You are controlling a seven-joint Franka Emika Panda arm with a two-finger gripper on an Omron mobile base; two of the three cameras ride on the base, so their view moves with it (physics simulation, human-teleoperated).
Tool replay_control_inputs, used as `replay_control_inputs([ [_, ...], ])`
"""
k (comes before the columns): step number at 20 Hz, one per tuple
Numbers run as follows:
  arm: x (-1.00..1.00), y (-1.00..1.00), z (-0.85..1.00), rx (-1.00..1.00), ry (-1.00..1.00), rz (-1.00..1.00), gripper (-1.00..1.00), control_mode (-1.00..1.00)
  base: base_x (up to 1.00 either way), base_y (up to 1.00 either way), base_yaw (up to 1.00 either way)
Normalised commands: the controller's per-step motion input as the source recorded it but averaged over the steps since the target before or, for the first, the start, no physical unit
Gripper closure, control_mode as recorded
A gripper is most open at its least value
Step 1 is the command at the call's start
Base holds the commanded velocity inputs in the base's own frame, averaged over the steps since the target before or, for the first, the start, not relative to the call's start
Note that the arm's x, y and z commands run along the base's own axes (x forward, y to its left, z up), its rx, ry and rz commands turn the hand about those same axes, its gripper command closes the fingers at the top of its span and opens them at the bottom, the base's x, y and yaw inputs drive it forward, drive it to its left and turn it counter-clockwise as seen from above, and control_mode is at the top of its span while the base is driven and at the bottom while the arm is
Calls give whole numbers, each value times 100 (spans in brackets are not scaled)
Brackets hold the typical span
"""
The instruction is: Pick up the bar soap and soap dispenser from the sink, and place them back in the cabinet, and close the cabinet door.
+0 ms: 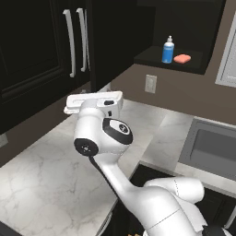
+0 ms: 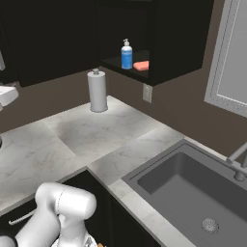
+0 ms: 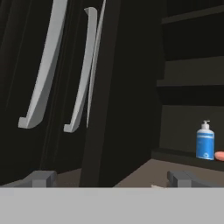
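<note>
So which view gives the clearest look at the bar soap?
The left base view: the bar soap lies whole on the open cabinet's shelf, right of the soap dispenser. The right base view shows it smaller, beside the dispenser. In the hand view it is cut off by the right edge.

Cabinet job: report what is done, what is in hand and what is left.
Done: the soap dispenser and the bar soap stand side by side on the lower shelf of the open cabinet, and the sink holds neither. In hand: nothing; the gripper faces the edge of the open cabinet door with jaws wide apart. Left: swing that door shut.
</note>
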Motion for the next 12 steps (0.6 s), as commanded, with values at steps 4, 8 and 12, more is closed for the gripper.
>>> replay_control_inputs([
  [4,11,10,0,-1,-1,0,-100,-100,0,0,0],
  [8,11,7,0,0,0,0,-100,-100,0,0,0],
  [12,10,8,0,0,0,0,-100,-100,0,0,0],
])
